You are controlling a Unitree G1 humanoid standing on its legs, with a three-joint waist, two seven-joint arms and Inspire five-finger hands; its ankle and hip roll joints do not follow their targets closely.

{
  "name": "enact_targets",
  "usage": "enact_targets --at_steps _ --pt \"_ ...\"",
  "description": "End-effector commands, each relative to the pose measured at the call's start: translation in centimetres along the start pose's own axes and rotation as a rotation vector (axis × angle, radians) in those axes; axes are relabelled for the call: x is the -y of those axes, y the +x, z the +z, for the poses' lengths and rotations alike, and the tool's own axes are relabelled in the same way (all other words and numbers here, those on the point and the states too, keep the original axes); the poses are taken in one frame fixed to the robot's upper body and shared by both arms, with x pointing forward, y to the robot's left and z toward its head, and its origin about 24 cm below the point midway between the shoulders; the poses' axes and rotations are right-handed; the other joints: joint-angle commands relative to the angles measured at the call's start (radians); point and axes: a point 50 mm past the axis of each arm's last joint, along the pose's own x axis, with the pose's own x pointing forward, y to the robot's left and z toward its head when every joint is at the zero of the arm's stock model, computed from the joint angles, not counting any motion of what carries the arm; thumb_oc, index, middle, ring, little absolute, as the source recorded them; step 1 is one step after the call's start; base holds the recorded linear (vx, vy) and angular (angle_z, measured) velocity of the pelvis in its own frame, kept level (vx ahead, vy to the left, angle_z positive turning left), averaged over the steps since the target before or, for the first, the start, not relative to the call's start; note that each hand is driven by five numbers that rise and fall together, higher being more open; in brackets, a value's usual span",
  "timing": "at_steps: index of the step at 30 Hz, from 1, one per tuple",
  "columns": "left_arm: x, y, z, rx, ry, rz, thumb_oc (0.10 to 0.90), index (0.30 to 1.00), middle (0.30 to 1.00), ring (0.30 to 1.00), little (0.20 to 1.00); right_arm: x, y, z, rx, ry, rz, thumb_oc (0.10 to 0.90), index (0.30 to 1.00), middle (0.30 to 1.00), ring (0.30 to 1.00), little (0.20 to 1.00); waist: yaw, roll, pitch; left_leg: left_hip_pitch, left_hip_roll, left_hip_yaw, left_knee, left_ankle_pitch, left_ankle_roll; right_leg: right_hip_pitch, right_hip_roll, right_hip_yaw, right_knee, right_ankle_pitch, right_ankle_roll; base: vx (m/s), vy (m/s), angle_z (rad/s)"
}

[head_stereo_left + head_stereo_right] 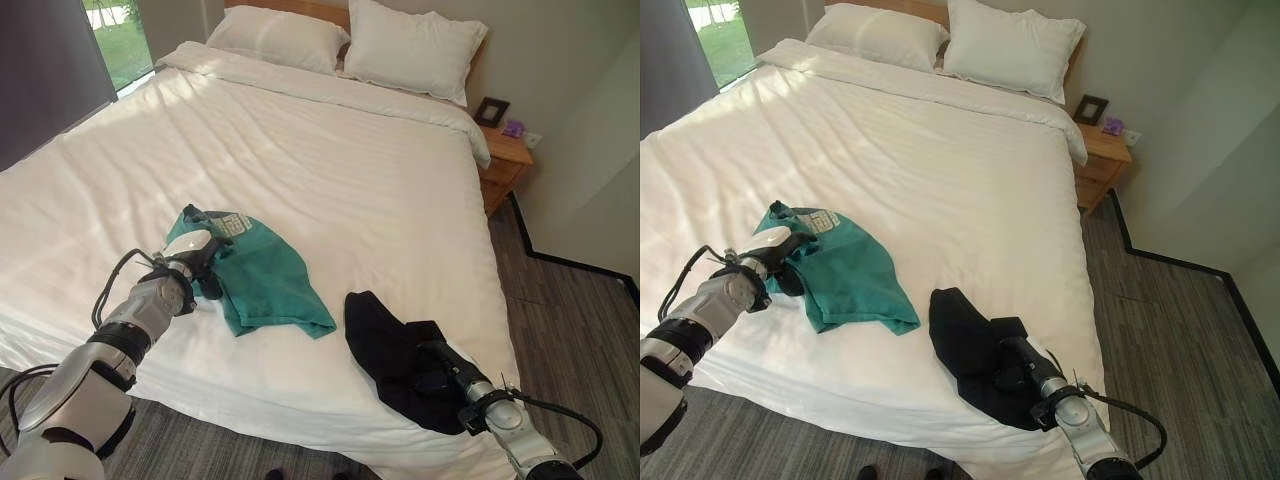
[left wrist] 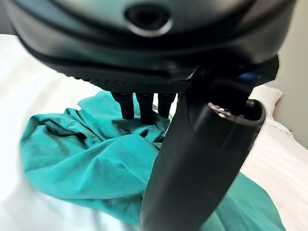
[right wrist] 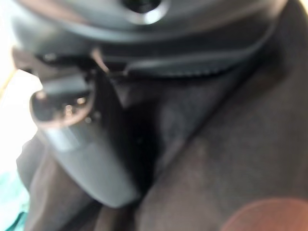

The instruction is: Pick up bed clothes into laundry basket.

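Observation:
A crumpled teal garment (image 1: 272, 288) lies on the white bed (image 1: 330, 170) near its front left. My left hand (image 1: 196, 258) sits on the garment's left edge. In the left wrist view its fingers (image 2: 144, 103) are open over the teal cloth (image 2: 72, 159), with the thumb (image 2: 202, 159) beside them. A black garment (image 1: 385, 335) lies near the bed's front right corner. My right hand (image 1: 448, 365) is sunk into it, and the right wrist view has its thumb (image 3: 82, 144) against the black cloth (image 3: 231, 159).
Two white pillows (image 1: 410, 45) lie at the head of the bed. A wooden nightstand (image 1: 505, 160) with a small dark frame (image 1: 491, 110) stands at the far right. Grey plank floor (image 1: 570, 330) runs along the bed's right side and front. A window (image 1: 120, 40) is at the far left.

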Motion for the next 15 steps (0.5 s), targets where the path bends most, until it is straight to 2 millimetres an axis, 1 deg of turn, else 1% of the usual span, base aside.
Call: enact_targets --at_steps 1,2,3,4,5,8,9,10,11,12,13,14,15 --pt "-7.5 0.8 3.6 0.108 0.056 0.190 0.800 0.900 0.900 0.900 0.900 -5.1 -4.0 -8.1 -0.370 -0.152 0.281 0.400 0.300 0.300 0.300 0.300 0.015 0.085 -0.017 -0.059 0.016 -0.032 0.000 -0.034 -0.028 0.019 -0.015 0.001 0.049 -0.073 0.076 0.00 0.000 0.00" --pt "-7.0 0.8 3.5 0.103 0.063 0.176 0.800 0.900 0.900 0.900 0.900 -5.1 -3.8 -7.9 -0.363 -0.153 0.279 0.400 0.300 0.300 0.300 0.300 0.014 0.086 -0.015 -0.060 0.015 -0.032 0.000 -0.034 -0.028 0.017 -0.015 0.002 0.050 -0.072 0.077 0.00 0.000 0.00" --pt "-5.8 1.0 3.4 0.098 0.084 0.135 0.800 0.900 0.900 0.900 0.900 -5.0 -3.5 -7.6 -0.348 -0.159 0.274 0.400 0.300 0.300 0.300 0.300 0.011 0.086 -0.010 -0.063 0.016 -0.030 0.000 -0.034 -0.027 0.011 -0.015 0.006 0.054 -0.072 0.078 0.00 0.000 0.00" --pt "-5.8 1.0 3.4 0.098 0.084 0.135 0.800 0.900 0.900 0.900 0.900 -4.9 -3.6 -7.6 -0.348 -0.159 0.274 0.400 0.300 0.300 0.300 0.300 0.011 0.086 -0.010 -0.064 0.016 -0.030 0.000 -0.034 -0.027 0.011 -0.015 0.006 0.054 -0.072 0.078 -0.01 0.015 -0.03" --pt "-4.2 1.1 3.6 0.101 0.122 0.088 0.800 0.900 0.900 0.900 0.900 -4.7 -3.2 -7.0 -0.324 -0.168 0.269 0.400 0.300 0.300 0.300 0.300 0.007 0.084 -0.004 -0.068 0.016 -0.027 0.000 -0.035 -0.026 0.002 -0.014 0.012 0.057 -0.073 0.079 0.00 0.000 0.00" --pt "-2.1 1.3 3.8 0.101 0.164 0.042 0.800 0.900 0.900 0.900 0.900 -4.2 -2.8 -6.2 -0.289 -0.184 0.253 0.400 0.300 0.300 0.300 0.300 -0.001 0.078 0.012 -0.082 0.019 -0.022 0.000 -0.035 -0.024 -0.016 -0.012 0.019 0.062 -0.072 0.078 -0.04 0.011 -0.02" --pt "-1.0 1.5 4.0 0.102 0.174 0.022 0.800 0.900 0.900 0.900 0.900 -4.0 -2.7 -6.0 -0.277 -0.192 0.246 0.400 0.300 0.300 0.300 0.300 -0.005 0.075 0.019 -0.091 0.020 -0.020 0.000 -0.033 -0.023 -0.027 -0.010 0.024 0.066 -0.072 0.078 -0.11 0.015 -0.03" --pt "1.3 1.5 3.6 0.075 0.154 -0.037 0.800 0.900 0.900 0.900 0.900 -3.4 -2.3 -5.4 -0.256 -0.207 0.229 0.400 0.300 0.300 0.300 0.300 -0.015 0.063 0.040 -0.107 0.026 -0.013 0.000 -0.029 -0.022 -0.053 -0.003 0.032 0.075 -0.068 0.076 -0.12 0.010 -0.13" --pt "2.3 1.4 3.5 0.063 0.137 -0.060 0.800 0.900 0.900 0.900 0.900 -3.1 -2.3 -5.2 -0.250 -0.214 0.223 0.400 0.300 0.300 0.300 0.300 -0.018 0.058 0.046 -0.117 0.028 -0.010 0.000 -0.028 -0.022 -0.066 0.001 0.036 0.079 -0.065 0.075 -0.09 0.003 -0.17" --pt "2.3 1.4 3.5 0.063 0.137 -0.060 0.800 0.900 0.900 0.900 0.900 -3.1 -2.3 -5.2 -0.250 -0.214 0.223 0.400 0.300 0.300 0.300 0.300 -0.018 0.059 0.045 -0.117 0.029 -0.009 0.000 -0.028 -0.022 -0.067 0.001 0.037 0.080 -0.065 0.075 -0.05 -0.004 -0.19" --pt "4.9 1.3 3.3 0.036 0.093 -0.122 0.800 0.900 0.900 0.900 0.900 -3.0 -2.1 -5.0 -0.242 -0.221 0.218 0.400 0.300 0.300 0.300 0.300 -0.025 0.043 0.054 -0.128 0.034 -0.003 0.000 -0.026 -0.021 -0.079 0.006 0.043 0.079 -0.060 0.072 -0.02 -0.008 -0.09" --pt "6.0 1.1 3.5 0.034 0.077 -0.153 0.580 0.571 0.571 0.571 0.571 -3.0 -2.1 -5.0 -0.245 -0.222 0.217 0.400 0.300 0.300 0.300 0.300 -0.028 0.037 0.054 -0.133 0.037 0.001 0.000 -0.027 -0.022 -0.082 0.008 0.045 0.075 -0.057 0.071 -0.02 -0.008 -0.05" --pt "6.6 1.1 3.9 0.045 0.053 -0.158 0.456 0.385 0.385 0.385 0.385 -3.0 -2.1 -5.0 -0.249 -0.223 0.215 0.400 0.300 0.300 0.300 0.300 -0.029 0.032 0.056 -0.136 0.038 0.001 0.000 -0.026 -0.022 -0.084 0.010 0.047 0.071 -0.055 0.069 0.01 -0.007 -0.04"
